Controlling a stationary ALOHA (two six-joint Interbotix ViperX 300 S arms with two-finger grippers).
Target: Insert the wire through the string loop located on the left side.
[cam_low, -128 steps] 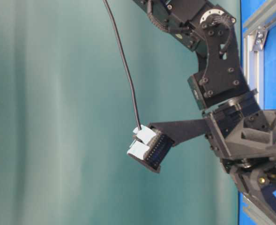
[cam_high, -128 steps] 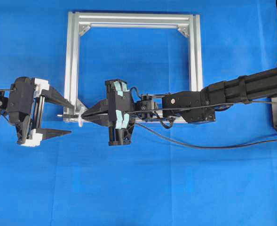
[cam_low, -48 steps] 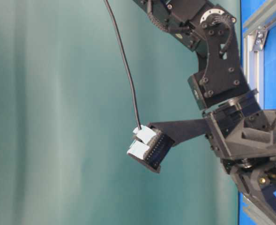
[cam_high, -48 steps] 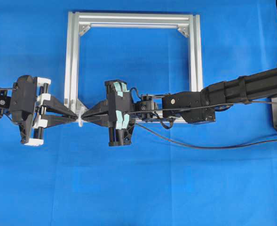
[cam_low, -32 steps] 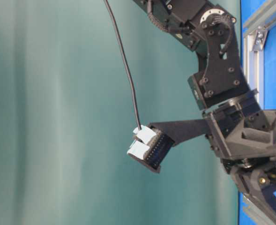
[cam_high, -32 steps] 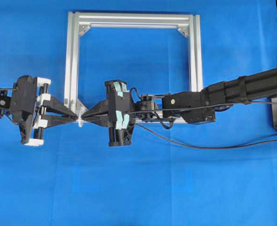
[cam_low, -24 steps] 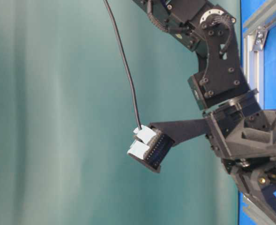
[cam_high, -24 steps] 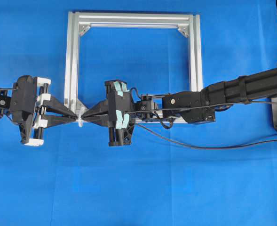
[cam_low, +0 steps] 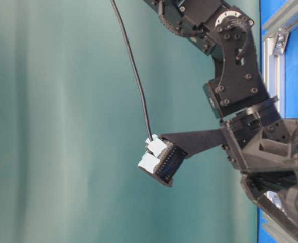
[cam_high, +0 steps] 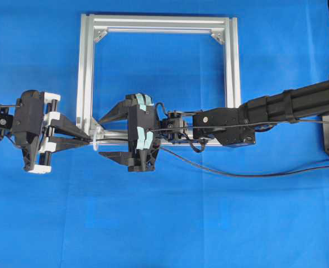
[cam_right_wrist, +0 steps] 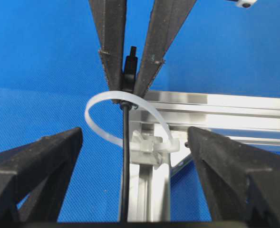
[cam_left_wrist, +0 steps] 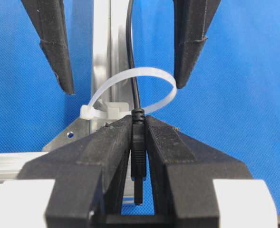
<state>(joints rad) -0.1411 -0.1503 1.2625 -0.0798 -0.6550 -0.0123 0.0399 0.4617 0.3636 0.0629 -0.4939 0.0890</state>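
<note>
The left hand (cam_left_wrist: 139, 142) is pressed tight on the plug end of the wire (cam_left_wrist: 132, 76), pinching it just past the string loop (cam_left_wrist: 130, 85). The wire runs straight through that white loop, which sits fastened at the lower-left corner of the aluminium frame (cam_high: 158, 23). Over on the other side, the right hand (cam_high: 104, 137) stands spread wide, its two fingers (cam_right_wrist: 33, 161) flanking the loop and touching nothing. From above, both hands face each other across the frame corner on the blue surface (cam_high: 164, 223), the wire trailing off rightward.
</note>
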